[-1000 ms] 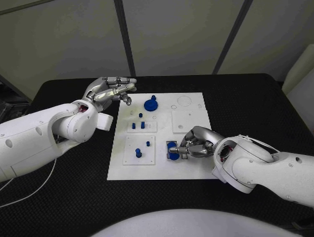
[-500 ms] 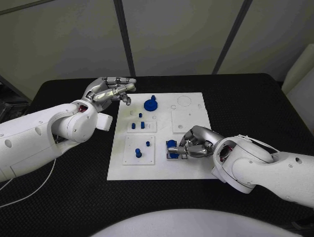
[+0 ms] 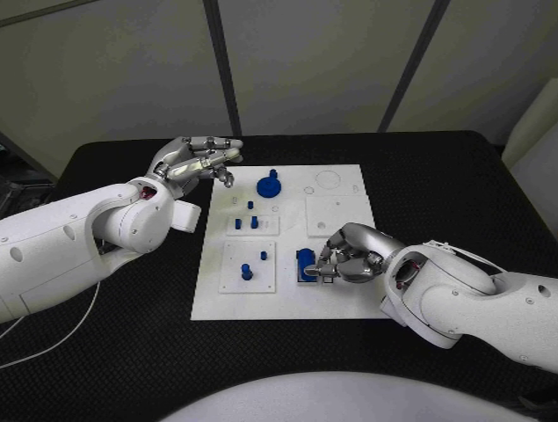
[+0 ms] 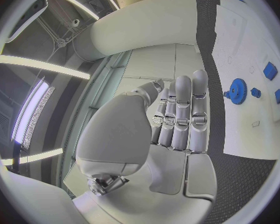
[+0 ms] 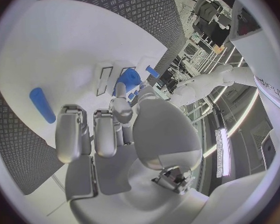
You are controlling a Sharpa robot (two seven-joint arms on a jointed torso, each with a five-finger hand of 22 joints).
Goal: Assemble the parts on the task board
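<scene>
The white task board (image 3: 285,299) lies in the middle of the black table. My right hand (image 3: 344,255) rests over the board's near right part and pinches a blue part (image 3: 307,263) at its fingertips. The right wrist view shows that blue part (image 5: 129,78) at the fingertips and a blue oblong part (image 5: 42,104) lying loose on the board. My left hand (image 3: 199,162) hovers beyond the board's far left corner; its fingers (image 4: 184,114) are straight, side by side and hold nothing. A blue gear (image 3: 269,185) stands at the board's far end, beside my left hand.
Small blue pegs (image 3: 246,222) stand in a white inset plate left of the middle, and two more pegs (image 3: 246,272) stand in the near left plate. Round holes (image 3: 327,179) mark the board's far right. Black table (image 3: 456,193) surrounds the board.
My right hand has shifted slightly, and the two blue patches under its fingers now show as one upright blue part at its fingertips. The left hand has not moved.
</scene>
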